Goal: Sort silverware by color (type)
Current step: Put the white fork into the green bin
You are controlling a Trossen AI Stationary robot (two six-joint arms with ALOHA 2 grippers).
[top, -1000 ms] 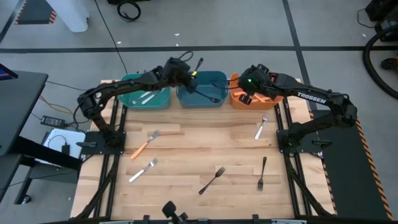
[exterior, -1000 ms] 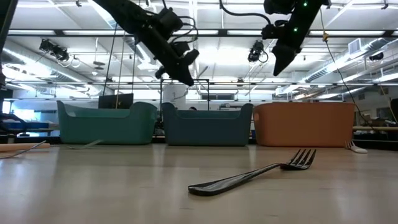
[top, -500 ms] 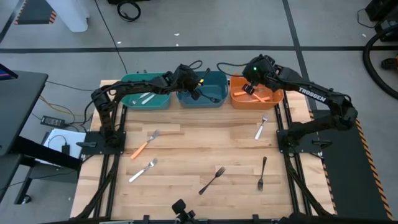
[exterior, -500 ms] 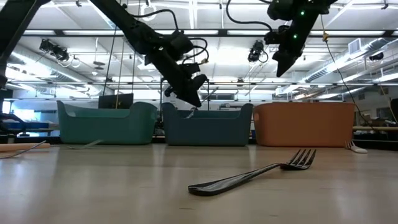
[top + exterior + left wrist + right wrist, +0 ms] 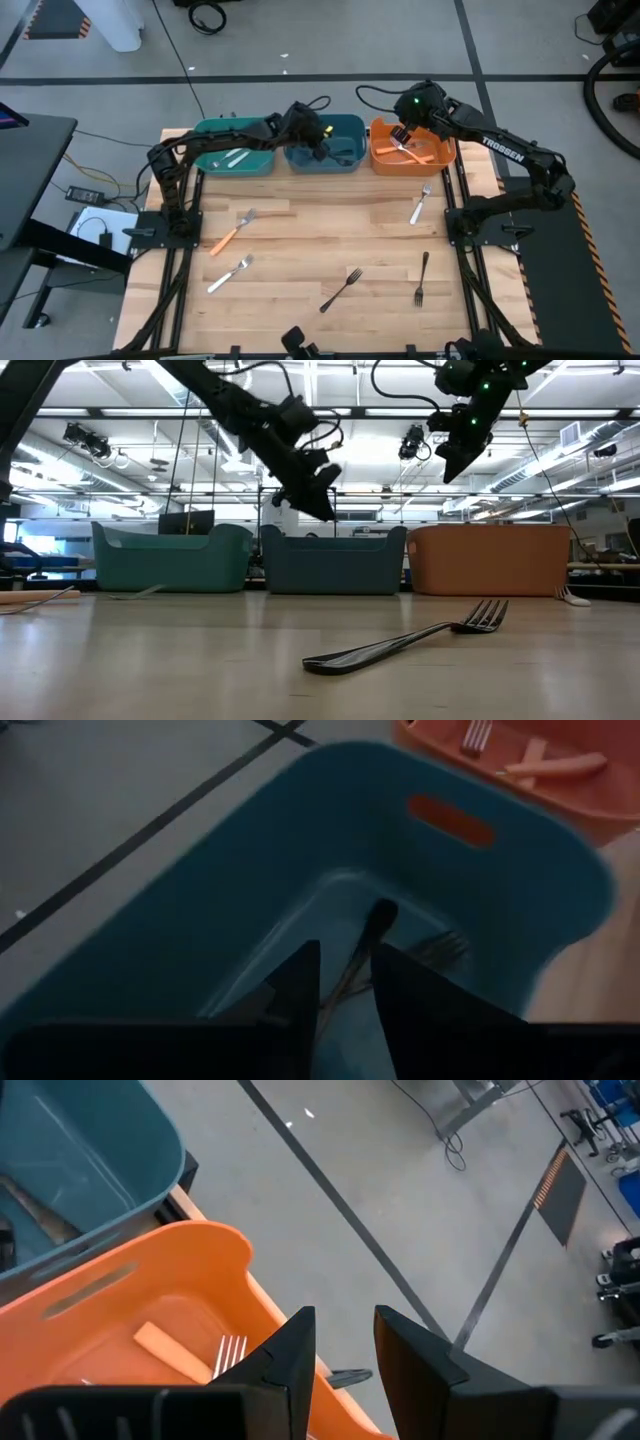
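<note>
A black fork lies nearest on the counter. Left hand – fingers apart, empty – hangs over the blue bin; its wrist view shows black forks inside. Right hand, apart, hovers over the orange bin.

- Both arms are black, made of long thin parts with round joints.
- The right arm has white letters and a small green light.
- Black cables loop near each wrist.
</note>
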